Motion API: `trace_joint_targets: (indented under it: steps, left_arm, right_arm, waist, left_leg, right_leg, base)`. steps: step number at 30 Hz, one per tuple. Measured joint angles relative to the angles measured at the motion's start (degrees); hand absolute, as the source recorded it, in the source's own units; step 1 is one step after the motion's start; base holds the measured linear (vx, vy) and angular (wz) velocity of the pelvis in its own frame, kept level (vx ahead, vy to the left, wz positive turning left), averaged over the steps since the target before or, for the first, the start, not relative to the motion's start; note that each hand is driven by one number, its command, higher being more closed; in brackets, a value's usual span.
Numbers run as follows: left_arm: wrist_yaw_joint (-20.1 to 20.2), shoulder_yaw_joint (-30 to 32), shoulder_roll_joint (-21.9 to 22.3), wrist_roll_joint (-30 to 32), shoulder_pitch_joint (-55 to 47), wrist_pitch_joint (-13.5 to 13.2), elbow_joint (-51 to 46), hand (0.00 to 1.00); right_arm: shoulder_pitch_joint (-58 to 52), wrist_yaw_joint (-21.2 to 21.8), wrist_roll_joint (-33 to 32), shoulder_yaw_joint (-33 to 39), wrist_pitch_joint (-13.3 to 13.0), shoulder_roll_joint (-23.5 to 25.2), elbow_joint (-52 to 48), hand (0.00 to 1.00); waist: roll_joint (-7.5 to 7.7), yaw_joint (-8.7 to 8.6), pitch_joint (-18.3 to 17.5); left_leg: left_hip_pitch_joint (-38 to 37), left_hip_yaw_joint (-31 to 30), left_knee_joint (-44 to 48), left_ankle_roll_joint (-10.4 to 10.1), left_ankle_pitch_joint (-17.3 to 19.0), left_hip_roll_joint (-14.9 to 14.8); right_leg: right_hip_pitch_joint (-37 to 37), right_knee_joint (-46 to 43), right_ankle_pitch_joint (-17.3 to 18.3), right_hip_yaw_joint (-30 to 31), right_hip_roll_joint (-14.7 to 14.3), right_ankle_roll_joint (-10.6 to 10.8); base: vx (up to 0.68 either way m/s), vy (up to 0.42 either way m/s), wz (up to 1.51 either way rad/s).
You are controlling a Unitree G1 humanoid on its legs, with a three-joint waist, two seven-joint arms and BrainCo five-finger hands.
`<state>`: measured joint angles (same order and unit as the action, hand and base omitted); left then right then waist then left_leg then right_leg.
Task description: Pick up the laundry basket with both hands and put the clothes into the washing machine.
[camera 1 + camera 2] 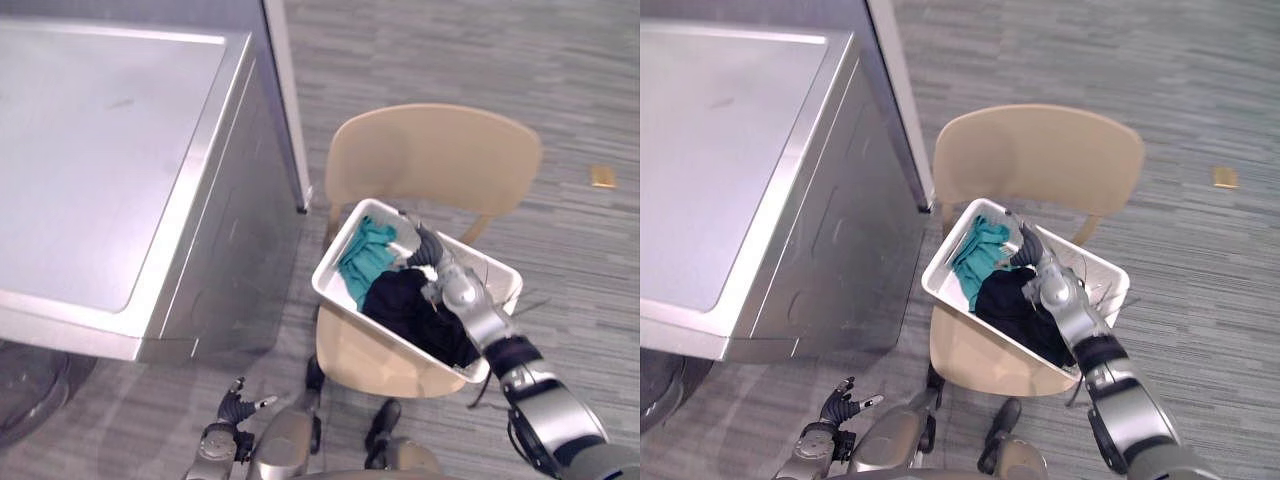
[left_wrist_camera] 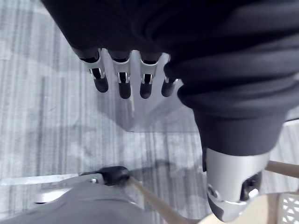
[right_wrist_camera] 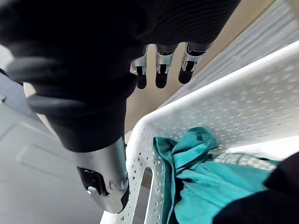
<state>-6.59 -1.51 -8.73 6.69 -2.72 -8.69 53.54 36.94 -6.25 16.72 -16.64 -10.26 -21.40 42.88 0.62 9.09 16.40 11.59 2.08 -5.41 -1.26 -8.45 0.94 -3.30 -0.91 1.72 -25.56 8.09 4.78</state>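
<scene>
Two garments lie in the white basket (image 1: pixel 335 260): a teal one (image 1: pixel 368 255) at the end nearest the washing machine (image 1: pixel 100 150), and a black one (image 1: pixel 405 300) filling the middle. The basket rests on the seat of a tan chair (image 1: pixel 430 150), whose back rises just behind it. The washing machine stands just beside the basket.

Right hand (image 1: pixel 445 275): over the basket's inside, above the black garment. Its fingers (image 3: pixel 161 74) are straight and clasp nothing. Contact with the cloth: cannot tell.

Left hand (image 1: pixel 235 410): low, well apart from the basket on the machine's side, over the grey floor (image 1: pixel 450 50). Its fingers (image 2: pixel 124 84) are loose, apart and empty.

Small tan object (image 1: pixel 602 177): on the floor, well apart from the basket, on the side away from the machine.
</scene>
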Motion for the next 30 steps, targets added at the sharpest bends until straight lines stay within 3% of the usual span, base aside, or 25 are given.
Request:
trace_joint_targets:
  steps: [4,10,16,24,29,30]
  left_arm:
    - [-0.12,0.01,0.00,-0.48,0.63,-0.35,-0.11,0.00]
    - [-0.64,-0.09,0.22,-2.08,3.17,-0.70,0.27,0.00]
    - [-1.13,-0.30,0.66,-2.65,5.42,-0.77,0.46,0.00]
    - [-2.38,-2.49,1.73,-5.01,8.21,-1.67,0.00,0.00]
    - [-2.81,-2.95,2.55,-6.37,10.39,-1.84,-0.01,0.00]
    - [-3.22,-2.95,2.73,-6.38,10.89,-1.92,0.00,0.00]
  right_arm:
    - [8.83,-1.20,1.21,-0.24,1.50,-0.03,8.90,0.00]
    - [13.88,-1.39,2.55,-4.16,2.81,-1.98,16.14,0.00]
    - [16.86,-2.50,3.22,-4.71,4.34,-2.25,20.06,0.00]
    - [21.55,-6.03,6.99,-3.83,6.96,-2.68,26.23,0.00]
    - [21.79,-6.32,10.51,-4.97,8.33,-2.54,27.65,0.00]
    - [21.98,-6.33,11.61,-5.42,8.61,-2.41,27.76,1.00]
  waist:
    - [-0.47,1.49,4.44]
    - [-1.36,2.94,7.43]
    - [-2.13,3.06,8.78]
    - [-4.83,4.44,10.26]
    - [-5.56,5.99,10.61]
    - [-5.57,6.03,10.62]
  left_leg:
    - [1.14,-2.42,0.01,-0.44,-0.32,0.12]
    - [4.22,-4.48,1.94,-0.53,-0.38,0.21]
    - [5.94,-6.46,2.48,-0.53,-0.38,0.58]
    - [9.94,-7.99,2.88,-1.32,-1.71,-0.44]
    - [11.60,-9.77,2.31,-2.13,-2.97,-0.79]
    - [12.10,-10.16,2.16,-2.96,-3.55,-0.79]
  right_leg:
    - [-0.11,-0.76,0.35,-2.66,-0.01,-0.41]
    - [-2.20,-3.79,1.16,-4.61,0.33,-1.59]
    - [-3.38,-6.00,4.40,-6.45,0.86,-1.57]
    - [-7.91,-9.05,5.94,-7.14,0.32,-2.27]
    - [-9.64,-10.01,6.66,-8.13,0.00,-2.89]
    - [-9.96,-10.06,6.71,-8.64,-0.04,-2.93]
  base:
    - [0.06,-0.009,0.36]
    - [0.03,0.017,0.25]
    - [-0.02,-0.002,0.17]
    - [-0.04,-0.005,0.05]
    - [-0.03,-0.021,0.11]
    - [-0.03,-0.033,0.20]
